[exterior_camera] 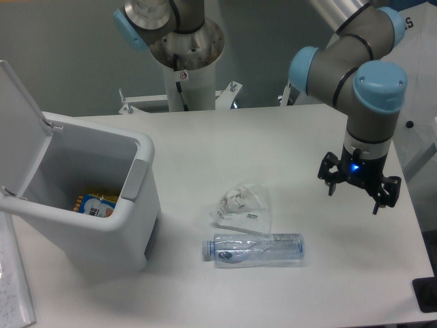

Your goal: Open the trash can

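White bench [287,137] carries everything. Trash can [102,225] sits at the left end of it, lid [20,113] already swung up and back on the far-left side, standing near upright. Grey push tab [133,179] shows on the right wall, facing the middle of the bench. A yellow-and-blue packet [95,203] lies at the bottom inside.

UR5e arm comes in from top right; pincer [358,193] hangs over the right part of the bench, well apart from the can, fingers spread, nothing between them, blue LED lit above.

Clear plastic bottle [254,248] lies on its side near the front edge, cap end pointing left. Crumpled clear wrapper [242,207] just behind it, between can and pincer.
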`<state>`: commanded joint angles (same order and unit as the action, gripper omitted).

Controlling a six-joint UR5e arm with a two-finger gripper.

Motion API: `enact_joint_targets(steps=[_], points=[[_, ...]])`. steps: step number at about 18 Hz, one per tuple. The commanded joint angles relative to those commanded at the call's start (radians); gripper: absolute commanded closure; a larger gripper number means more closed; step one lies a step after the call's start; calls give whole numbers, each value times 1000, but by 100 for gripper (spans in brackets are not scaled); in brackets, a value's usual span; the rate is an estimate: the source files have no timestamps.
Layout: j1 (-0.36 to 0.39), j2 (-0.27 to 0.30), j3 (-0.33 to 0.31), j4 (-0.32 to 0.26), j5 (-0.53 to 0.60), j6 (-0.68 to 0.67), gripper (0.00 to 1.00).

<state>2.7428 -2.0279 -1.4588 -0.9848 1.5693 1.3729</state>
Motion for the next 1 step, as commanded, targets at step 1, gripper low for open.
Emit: enact_joint_targets(steps=[1], points=[[-2,0,0,2,0,0,0]])
